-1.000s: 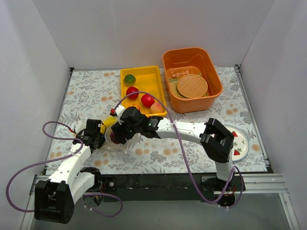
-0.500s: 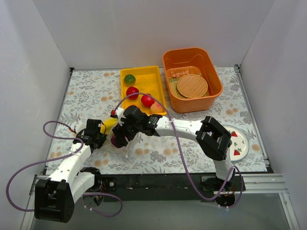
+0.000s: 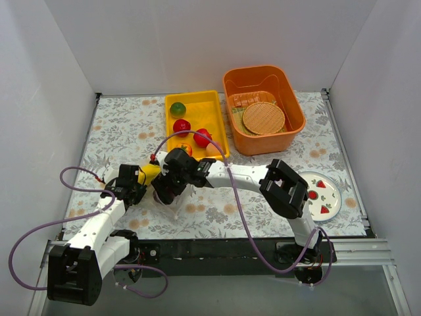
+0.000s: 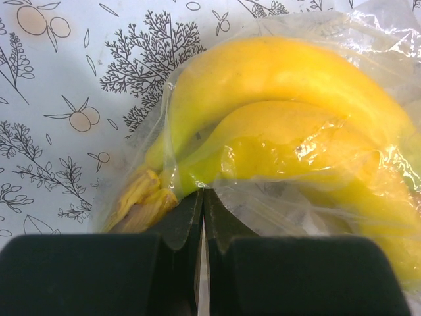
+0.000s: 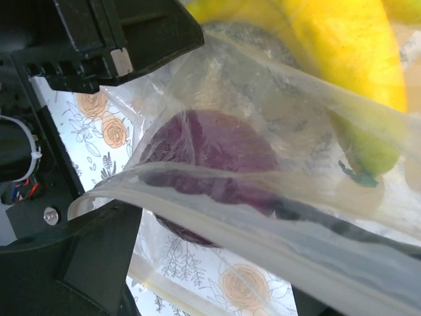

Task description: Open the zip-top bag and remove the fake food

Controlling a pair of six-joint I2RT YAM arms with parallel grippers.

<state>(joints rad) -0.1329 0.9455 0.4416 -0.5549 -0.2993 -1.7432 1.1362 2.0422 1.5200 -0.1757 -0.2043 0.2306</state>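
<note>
The zip-top bag (image 3: 164, 197) lies on the flowered cloth at the front left, with a yellow banana (image 3: 150, 172) and a purple fruit (image 3: 158, 191) inside. My left gripper (image 3: 137, 187) is shut on the bag's plastic edge (image 4: 197, 217), with the banana (image 4: 276, 99) just beyond its tips. My right gripper (image 3: 168, 187) hovers at the bag's other side. Its jaws stand wide apart, and the bag's zip strip (image 5: 263, 243) runs across between them. The purple fruit (image 5: 210, 158) sits behind the strip. More fake food lies in the yellow tray (image 3: 209, 108): a green piece (image 3: 177, 109) and red pieces (image 3: 181, 126).
An orange basket (image 3: 293, 105) at the back right holds a tan woven disc (image 3: 263, 117). A white plate with red marks (image 3: 327, 197) lies at the right. The right forearm stretches across the middle of the cloth. My left gripper body shows in the right wrist view (image 5: 118, 39).
My right arm has swung left and its gripper has moved down and closer to the bag. The left gripper has stayed in place on the bag.
</note>
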